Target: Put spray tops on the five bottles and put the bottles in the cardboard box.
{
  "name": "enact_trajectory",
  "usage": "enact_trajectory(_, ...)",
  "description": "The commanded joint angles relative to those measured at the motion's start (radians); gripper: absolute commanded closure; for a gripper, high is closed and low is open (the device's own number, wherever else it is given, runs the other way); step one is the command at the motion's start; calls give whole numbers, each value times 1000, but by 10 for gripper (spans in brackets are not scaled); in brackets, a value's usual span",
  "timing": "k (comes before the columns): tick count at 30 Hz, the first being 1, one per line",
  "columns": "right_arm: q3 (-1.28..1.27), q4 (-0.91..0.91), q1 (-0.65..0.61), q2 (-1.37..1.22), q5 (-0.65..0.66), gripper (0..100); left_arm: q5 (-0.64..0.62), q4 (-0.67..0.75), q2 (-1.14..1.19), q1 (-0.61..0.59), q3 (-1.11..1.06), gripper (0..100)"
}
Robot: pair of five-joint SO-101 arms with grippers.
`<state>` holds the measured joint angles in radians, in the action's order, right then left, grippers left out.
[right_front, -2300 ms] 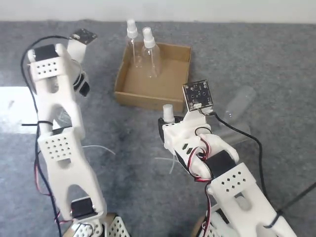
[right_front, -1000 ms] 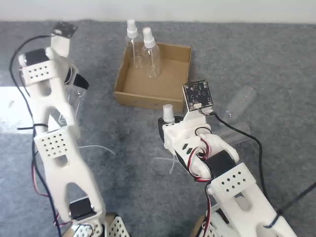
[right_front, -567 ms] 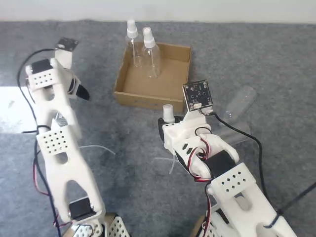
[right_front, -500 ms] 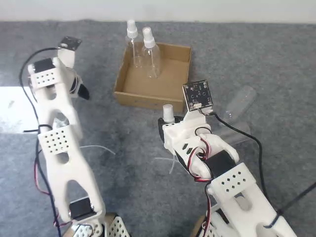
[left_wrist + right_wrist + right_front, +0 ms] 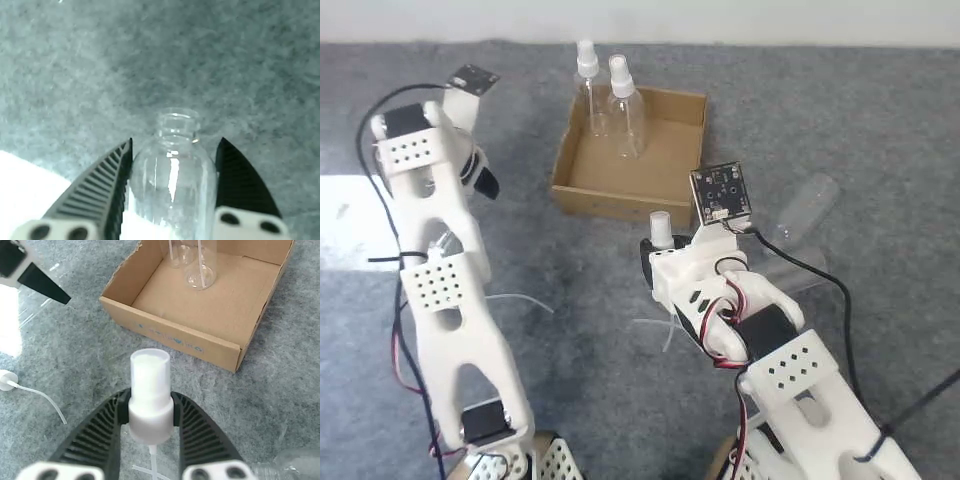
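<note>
My left gripper [image 5: 176,145] grips a clear bottle [image 5: 172,180] with no top, one finger on each side, near the left edge of the table [image 5: 880,120]. My right gripper [image 5: 151,397] is squeezed on a white spray top [image 5: 149,371], held upright just in front of the cardboard box [image 5: 610,197]. The box sits by the table's far edge, and two capped bottles [image 5: 624,115] stand along its far side.

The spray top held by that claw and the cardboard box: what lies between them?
Only bare grey mat; the right wrist view shows it between the spray top in the right gripper and the cardboard box.
</note>
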<state>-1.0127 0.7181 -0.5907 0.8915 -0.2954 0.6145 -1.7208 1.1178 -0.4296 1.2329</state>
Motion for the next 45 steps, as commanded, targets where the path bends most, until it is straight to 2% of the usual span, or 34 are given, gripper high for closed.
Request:
enact_trajectory(1, 5, -18, 13, 48, 11, 992, 41, -38, -124, -5, -56, 797)
enact_trajectory(5, 5, -18, 13, 48, 11, 992, 137, -38, -249, 2, -234, 797)
enact_trajectory(10, 5, -18, 13, 48, 11, 992, 358, -32, -376, 15, -437, 797)
enact_trajectory(14, 5, -18, 13, 48, 11, 992, 514, -31, -394, 15, -481, 794)
enact_trajectory(17, 5, -18, 13, 48, 11, 992, 575, -3, -394, 14, -484, 793)
enact_trajectory(22, 5, -18, 13, 47, 11, 992, 583, 77, -353, 25, -493, 789)
enact_trajectory(30, 5, -18, 13, 45, 11, 992, 583, 75, -255, 28, -433, 679)
enact_trajectory(41, 5, -18, 13, 48, 55, 992, 583, 83, -245, 32, -392, 681)
enact_trajectory(45, 5, -18, 13, 48, 55, 992, 583, 83, -244, 41, -394, 733)
